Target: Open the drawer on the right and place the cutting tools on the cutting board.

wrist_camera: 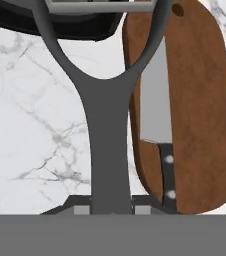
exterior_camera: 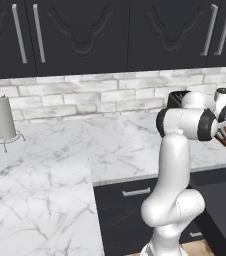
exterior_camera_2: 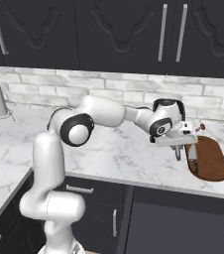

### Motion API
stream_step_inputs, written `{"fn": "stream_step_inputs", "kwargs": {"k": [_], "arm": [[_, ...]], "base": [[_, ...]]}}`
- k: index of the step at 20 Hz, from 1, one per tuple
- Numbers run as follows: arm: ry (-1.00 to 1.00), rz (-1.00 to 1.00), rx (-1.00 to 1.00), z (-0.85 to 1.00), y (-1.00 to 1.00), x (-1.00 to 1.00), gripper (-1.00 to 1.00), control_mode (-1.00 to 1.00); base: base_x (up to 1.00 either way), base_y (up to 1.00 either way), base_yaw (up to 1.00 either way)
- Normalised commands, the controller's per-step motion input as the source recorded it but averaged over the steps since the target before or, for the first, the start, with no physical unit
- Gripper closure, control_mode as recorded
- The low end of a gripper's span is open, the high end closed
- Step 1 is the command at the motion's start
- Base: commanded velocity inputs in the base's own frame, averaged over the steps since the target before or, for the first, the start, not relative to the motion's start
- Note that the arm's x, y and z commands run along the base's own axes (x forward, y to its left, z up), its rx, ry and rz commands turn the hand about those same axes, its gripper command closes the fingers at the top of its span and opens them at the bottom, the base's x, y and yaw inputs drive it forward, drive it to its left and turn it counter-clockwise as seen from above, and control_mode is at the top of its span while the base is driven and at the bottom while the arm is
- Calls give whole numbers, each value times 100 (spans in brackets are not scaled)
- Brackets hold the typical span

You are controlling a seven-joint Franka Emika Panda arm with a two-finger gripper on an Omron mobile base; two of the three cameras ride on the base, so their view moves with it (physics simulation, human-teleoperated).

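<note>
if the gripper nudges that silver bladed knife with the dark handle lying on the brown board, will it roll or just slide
The silver-bladed, dark-handled knife lies flat on the reddish-brown wooden cutting board, so it would likely slide or pivot rather than roll. It looks rigid. Its smooth blade may slip easily. The gripper already holds a grey Y-shaped metal utensil, so any nudge would probably come through that.

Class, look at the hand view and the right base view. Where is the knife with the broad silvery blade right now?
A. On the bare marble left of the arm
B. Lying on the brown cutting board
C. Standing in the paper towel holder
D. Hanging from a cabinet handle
B: the knife lies flat on the cutting board, while the end effector holds a grey peeler-like utensil beside the board.
</note>
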Motion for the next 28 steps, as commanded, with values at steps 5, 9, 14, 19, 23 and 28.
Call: {"fn": "stream_step_inputs", "kwargs": {"k": [5, 9, 14, 19, 23, 28], "arm": [[0, 0, 0, 0, -63, 22, 100, -100], [0, 0, 0, -2, -38, 0, 100, -100], [0, 0, 0, -19, -5, 1, 100, -100], [0, 0, 0, -47, 3, 0, 100, -100], [0, 0, -1, -51, 0, 1, 100, -100], [-3, 0, -2, -29, 0, 4, 100, -100]], "base": [[0, 0, 0], [0, 0, 0], [0, 0, 0], [0, 0, 0], [0, 0, 0], [0, 0, 0]]}}
